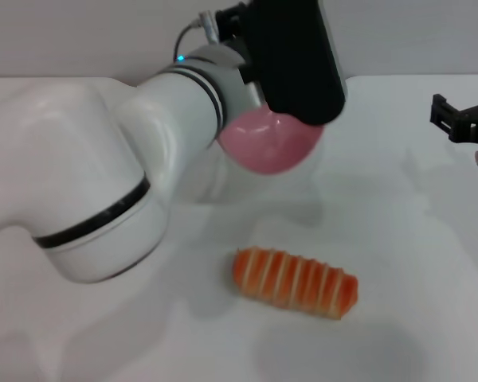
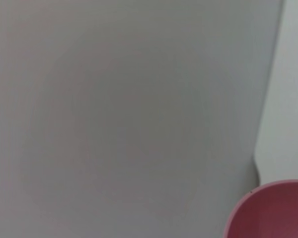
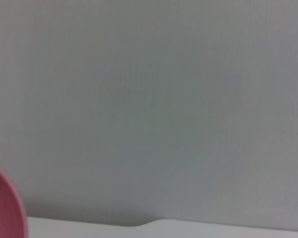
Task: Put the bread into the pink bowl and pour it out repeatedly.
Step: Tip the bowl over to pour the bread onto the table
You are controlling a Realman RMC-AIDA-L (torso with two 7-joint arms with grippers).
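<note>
Left arm, big glossy white shell w/ black bands, carried the pink bowl lifted and tipped; the left gripper was on the bowl, closed on it. Bowl smooth, round plastic. Bread, ridged orange-cream loaf, lay on the table below and nearer than that gripper, so judged poured out, refill left. Right gripper was in motion well off to the side, prongs apart.
</note>
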